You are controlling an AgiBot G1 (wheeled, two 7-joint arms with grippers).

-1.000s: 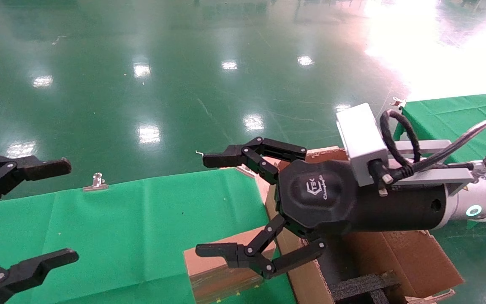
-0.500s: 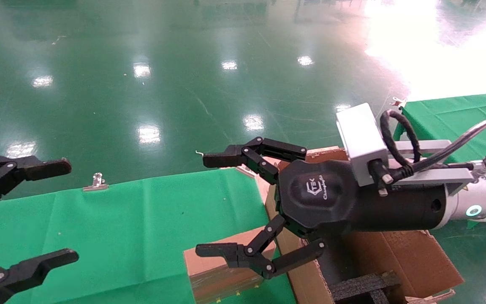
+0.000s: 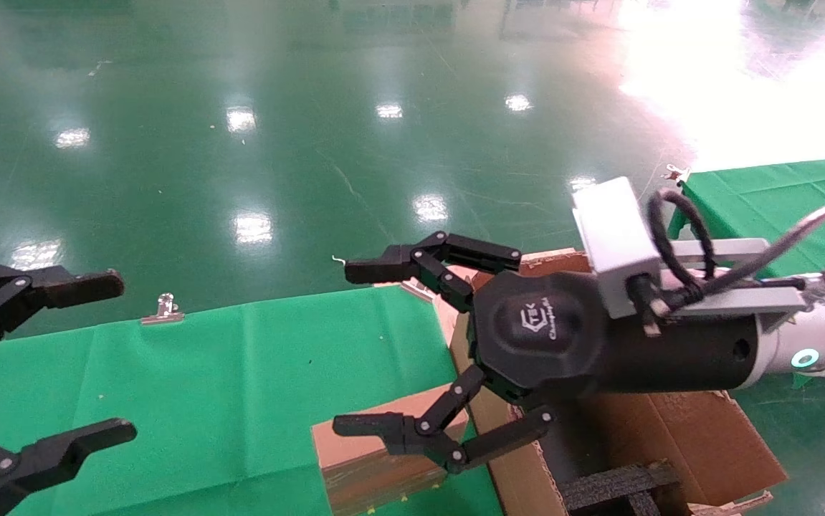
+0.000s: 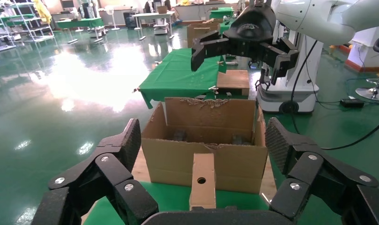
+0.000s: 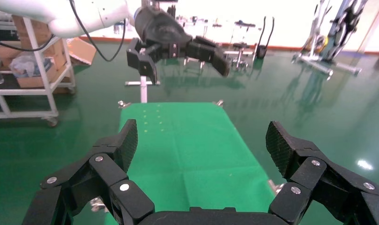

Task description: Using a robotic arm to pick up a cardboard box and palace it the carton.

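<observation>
The small cardboard box (image 3: 376,459) lies on the green cloth by the near edge, touching the carton (image 3: 677,437). The left wrist view shows the box's top with its round hole (image 4: 202,180) in front of the carton (image 4: 178,159). The white right arm with the teal ring reaches in from the right. Its right gripper (image 3: 353,349) is open and empty, hovering above the box and the carton's left wall. It also shows far off in the left wrist view (image 4: 243,42). The all-black left gripper (image 3: 112,358) is open and empty at the far left.
A green cloth covers the table (image 3: 226,373), with a metal clip (image 3: 163,309) on its far edge. Black foam blocks (image 3: 616,487) sit inside the carton. A second green table (image 3: 763,193) stands at the back right. Shiny green floor lies beyond.
Almost nothing: the right wrist has shifted very slightly. Both grippers remain open and the box has not moved.
</observation>
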